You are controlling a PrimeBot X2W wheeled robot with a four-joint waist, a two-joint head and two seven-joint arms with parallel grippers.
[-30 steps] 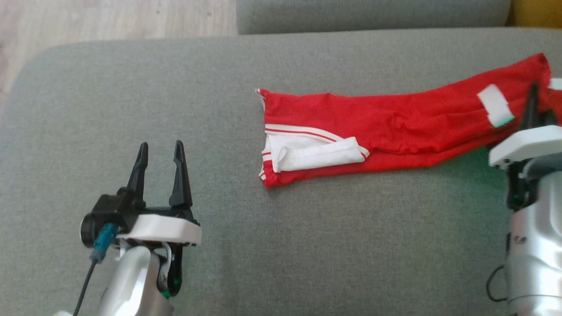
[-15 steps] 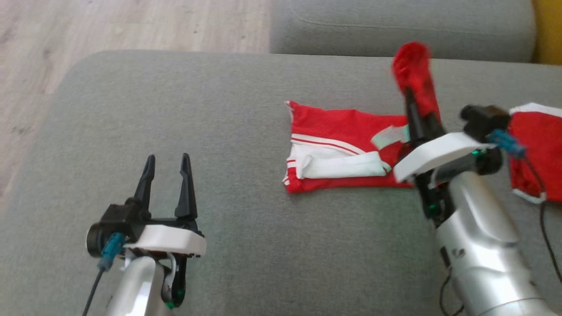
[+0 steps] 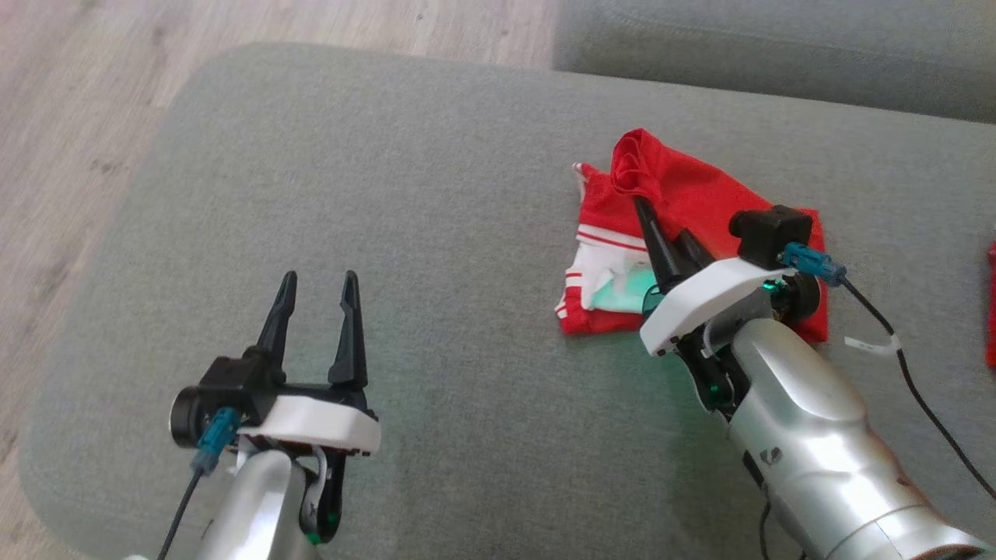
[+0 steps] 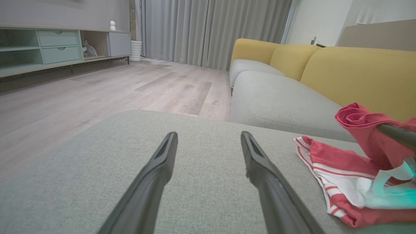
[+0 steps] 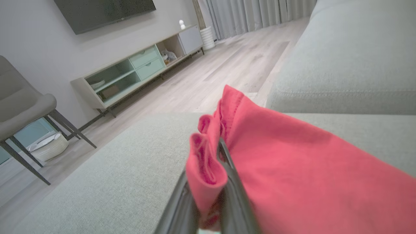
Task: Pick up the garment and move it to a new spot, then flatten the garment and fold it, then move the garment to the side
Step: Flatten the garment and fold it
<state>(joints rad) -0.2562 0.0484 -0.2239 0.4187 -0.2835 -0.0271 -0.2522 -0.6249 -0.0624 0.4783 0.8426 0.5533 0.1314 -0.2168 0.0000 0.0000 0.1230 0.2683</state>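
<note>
Closest to the robot, at the lower left of the head view, the left claw (image 3: 320, 276) is hanging with its fingers spread wide over bare grey ottoman (image 3: 436, 155), gripping nothing and sitting well apart from the cloth. Further out and to the right, the right claw (image 3: 650, 214) is pinching a bunched red edge of the garment (image 3: 700, 194) between nearly closed fingers and lifting it above the rest. From the right wrist, that edge is curling around the fingertips while the fabric is draping away in one smooth sheet.

The remainder of the garment is lying on the ottoman, doubled over itself, with a white, red-striped band (image 3: 599, 249) peeking out at the near-left side. It is looking thin, soft and very light, probably limp enough to sag wherever it is not being supported, and not at all fragile. A single pinch is likely gathering it into a rope rather than a flat panel, so a hem or corner is seeming the better place to hold, ideally two corners at once with the idle claw taking the second. The woven cushion is probably giving enough friction to drag at the lower layer.

Beyond the ottoman, a grey sofa seat (image 3: 778, 54) is crossing the top, and pale wooden floor (image 3: 78, 117) is showing at the far left.
</note>
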